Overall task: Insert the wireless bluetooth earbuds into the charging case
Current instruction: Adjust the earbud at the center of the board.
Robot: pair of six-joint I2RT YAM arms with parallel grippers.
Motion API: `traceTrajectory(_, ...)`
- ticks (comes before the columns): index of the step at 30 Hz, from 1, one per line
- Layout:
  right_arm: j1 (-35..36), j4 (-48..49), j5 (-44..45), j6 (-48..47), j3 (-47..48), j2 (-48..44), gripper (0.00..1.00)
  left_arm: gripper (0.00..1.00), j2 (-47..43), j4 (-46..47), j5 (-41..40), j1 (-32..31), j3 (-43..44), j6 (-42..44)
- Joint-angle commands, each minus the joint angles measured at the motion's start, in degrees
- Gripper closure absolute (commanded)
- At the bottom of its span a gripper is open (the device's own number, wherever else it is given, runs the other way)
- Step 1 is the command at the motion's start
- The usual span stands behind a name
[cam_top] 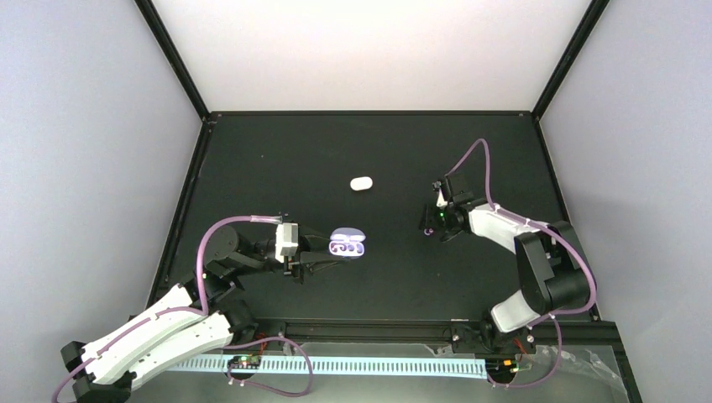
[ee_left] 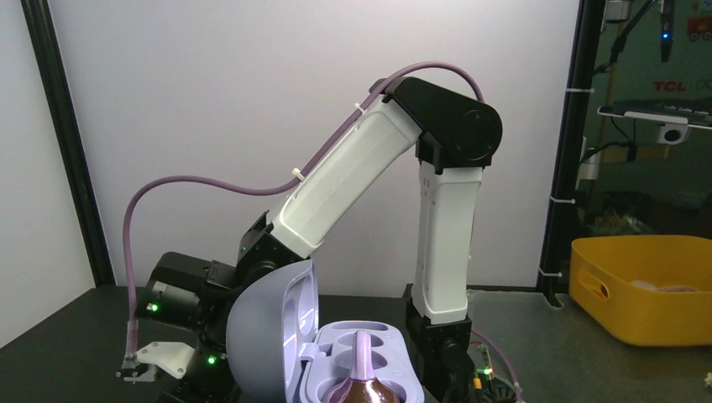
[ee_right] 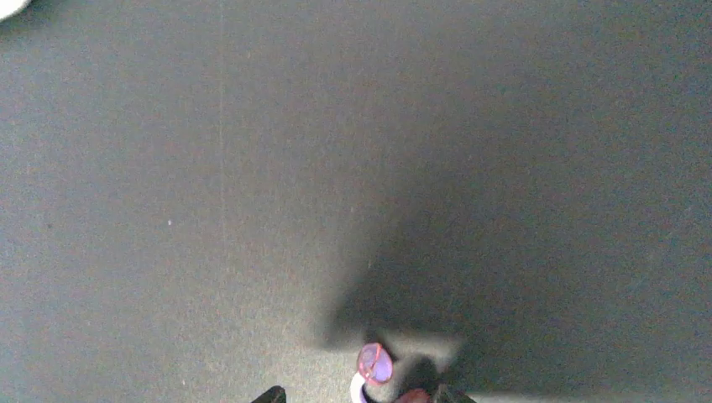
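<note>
Near the middle of the black table (cam_top: 252, 151), the left claw (cam_top: 332, 253) is clenched on the open purple case (cam_top: 348, 245) (lid up), bare surface all around. Well apart to its right, the right claw (cam_top: 429, 228) stands released, a purple earbud (ee_right: 374, 363) between its parted fingers. A white case (cam_top: 361, 183) lies farther back.

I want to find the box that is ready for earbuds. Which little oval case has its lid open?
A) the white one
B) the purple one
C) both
B: the purple oval plastic case has its lid tipped up, while the white oval case lies shut.
</note>
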Motion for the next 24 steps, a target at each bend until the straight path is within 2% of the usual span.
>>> traceTrajectory(1, 0.93, 0.77, -2.71, 1.37, -1.97, -1.45, 0.54, 0.98, -0.31, 0.25, -0.17, -0.39, 0.09, 0.29)
traceTrajectory(8, 3.89, -0.75, -3.31, 1.80, -2.23, -3.36, 0.54, 0.98, -0.34, 0.29, -0.02, -0.40, 0.09, 0.20)
traceTrajectory(17, 7.10, -6.19, 8.77, -0.41, 0.83, -6.48, 0.54, 0.98, -0.81, -0.05, 0.08, -0.39, 0.09, 0.20)
traceTrajectory(24, 9.04, -7.28, 8.97, -1.94, 3.62, -5.24, 0.55, 0.98, -1.13, -0.17, 0.19, -0.40, 0.09, 0.22)
